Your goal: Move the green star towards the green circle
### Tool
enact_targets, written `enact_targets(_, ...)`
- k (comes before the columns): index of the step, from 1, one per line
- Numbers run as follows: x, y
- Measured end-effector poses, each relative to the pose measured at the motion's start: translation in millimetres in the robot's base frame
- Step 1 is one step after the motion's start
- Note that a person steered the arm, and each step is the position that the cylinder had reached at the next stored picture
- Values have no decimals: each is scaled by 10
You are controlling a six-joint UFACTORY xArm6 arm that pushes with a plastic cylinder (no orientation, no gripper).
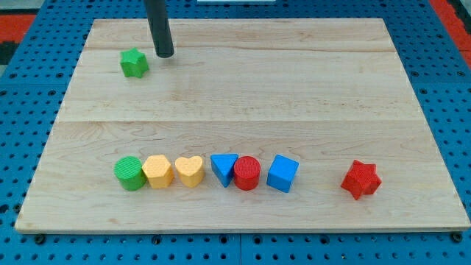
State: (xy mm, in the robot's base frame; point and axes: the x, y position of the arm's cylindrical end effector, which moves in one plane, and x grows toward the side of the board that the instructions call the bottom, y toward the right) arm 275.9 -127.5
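The green star (134,63) lies near the view's top left of the wooden board (294,88). The green circle (130,174) stands near the view's bottom left, at the left end of a row of blocks. My tip (165,54) is just to the right of the green star and slightly above it in the view, a small gap apart. The rod comes down from the view's top edge.
Right of the green circle in the row are an orange hexagon-like block (157,171), a yellow heart (189,171), a blue triangle (223,168), a red cylinder (247,174) and a blue cube (282,174). A red star (360,179) sits apart at the right.
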Motion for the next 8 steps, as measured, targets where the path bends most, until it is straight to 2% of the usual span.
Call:
enact_targets(1,316,-737)
enact_targets(2,871,-1172)
enact_targets(3,563,-1183)
enact_targets(4,900,-1586)
enact_targets(5,1497,-1516)
enact_targets(6,1897,-1500)
enact_targets(7,1534,-1496)
enact_targets(8,1687,-1394)
